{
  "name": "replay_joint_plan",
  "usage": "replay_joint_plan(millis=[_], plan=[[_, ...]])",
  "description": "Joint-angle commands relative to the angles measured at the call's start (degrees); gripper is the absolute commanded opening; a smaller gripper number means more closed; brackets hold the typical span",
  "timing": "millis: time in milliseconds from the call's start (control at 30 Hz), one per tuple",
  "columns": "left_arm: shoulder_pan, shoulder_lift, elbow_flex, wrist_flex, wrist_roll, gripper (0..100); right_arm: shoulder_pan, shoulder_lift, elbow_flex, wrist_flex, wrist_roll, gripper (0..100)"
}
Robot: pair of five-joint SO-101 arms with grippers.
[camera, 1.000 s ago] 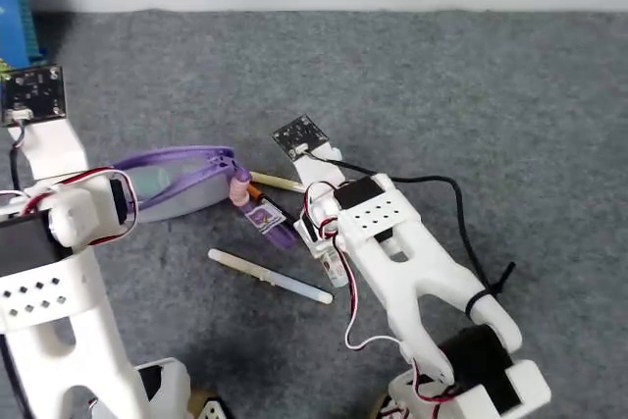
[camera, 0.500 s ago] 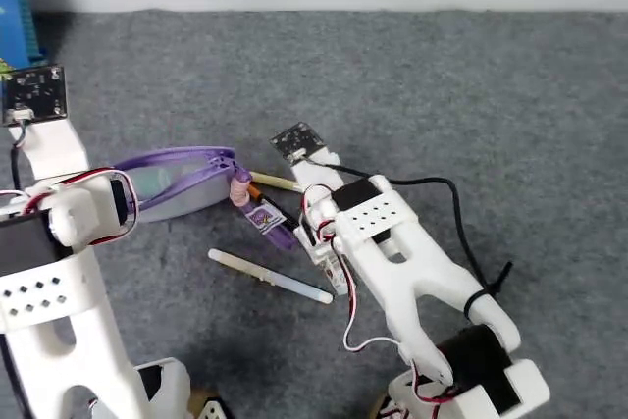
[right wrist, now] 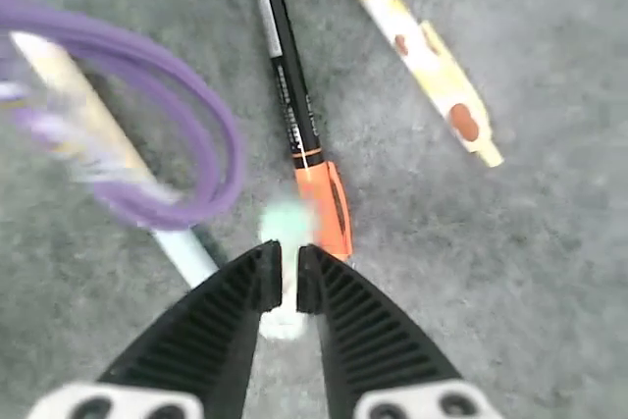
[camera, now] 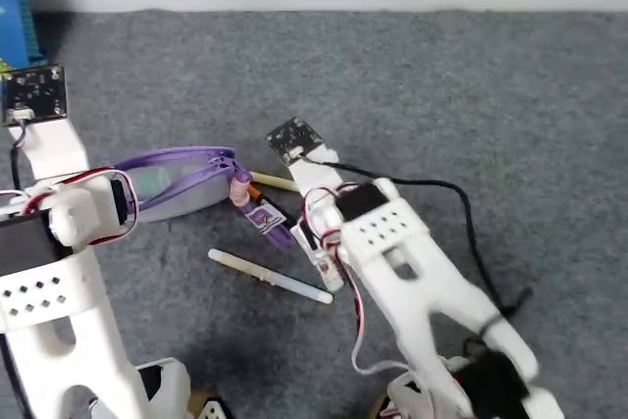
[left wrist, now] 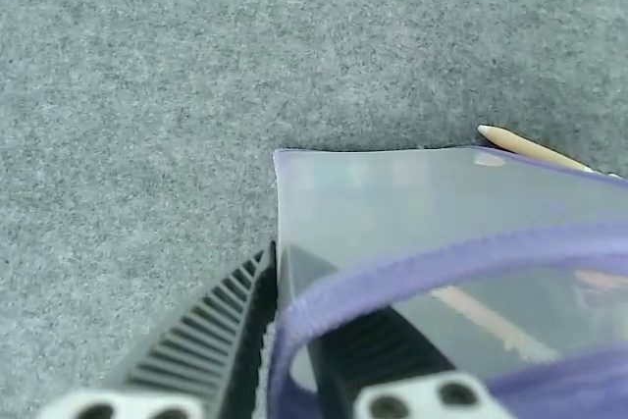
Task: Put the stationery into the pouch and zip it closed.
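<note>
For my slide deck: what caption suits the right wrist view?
Right gripper, jaws pinching a pale object, beside an orange-black pen and a purple loop.

From above, left end of the pouch (camera: 177, 183) hidden behind the left arm. At the left wrist, pouch cut off by the picture's edge, much of the cream pen (left wrist: 530, 147) showing past its far edge. At the right wrist, purple strap (right wrist: 211, 115) blurred and cropped. End of the white pen (right wrist: 191, 254) covered between the right end effector's (right wrist: 287, 267) clamped fingers, and a pale green smudge (right wrist: 285, 223) there too blurred to name.
</note>
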Motion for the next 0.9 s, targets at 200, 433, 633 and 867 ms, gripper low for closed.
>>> replay_joint_plan(millis=[200, 433, 633, 867], plan=[[0.0, 0.0, -0.3, 0.4, -0.4, 1, -0.7, -31.8, -0.3, 7.5, 0.7, 0.8], [0.0, 0.0, -0.3, 0.4, -0.1, 1, -4.4, -31.7, 9.1, 6.5, 0.2, 5.1], [0.0, 0.0, -0.3, 0.4, -0.1, 1, -5.4, -21.6, 14.8, -2.2, -2.6, 12.4], [0.0, 0.0, -0.3, 0.4, -0.1, 1, -8.1, -6.3, 14.8, -12.4, -2.9, 10.6]])
